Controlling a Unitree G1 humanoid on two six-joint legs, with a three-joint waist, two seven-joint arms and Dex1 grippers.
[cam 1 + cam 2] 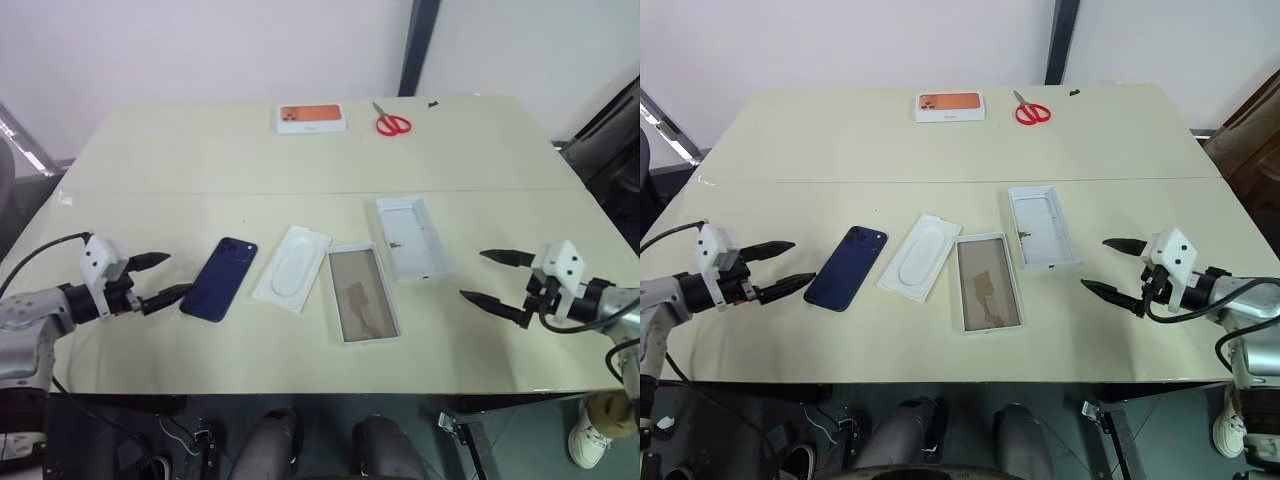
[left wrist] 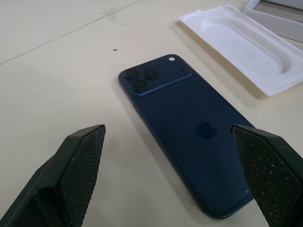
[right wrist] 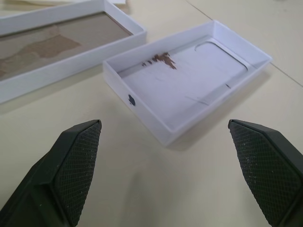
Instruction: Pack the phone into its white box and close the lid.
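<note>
On the table lies the navy phone (image 1: 219,279) (glossy back up), both tools gaping empty.

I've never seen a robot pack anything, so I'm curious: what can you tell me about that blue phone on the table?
The phone is a dark navy slab with a glossy back, lying flat and face down on the table. A raised bar across one end holds three lenses, and a faint logo sits mid-back. It lies slanted, camera end away from the robot, beside the white insert without touching it. The open left gripper is right next to it; nothing grips it.
</note>
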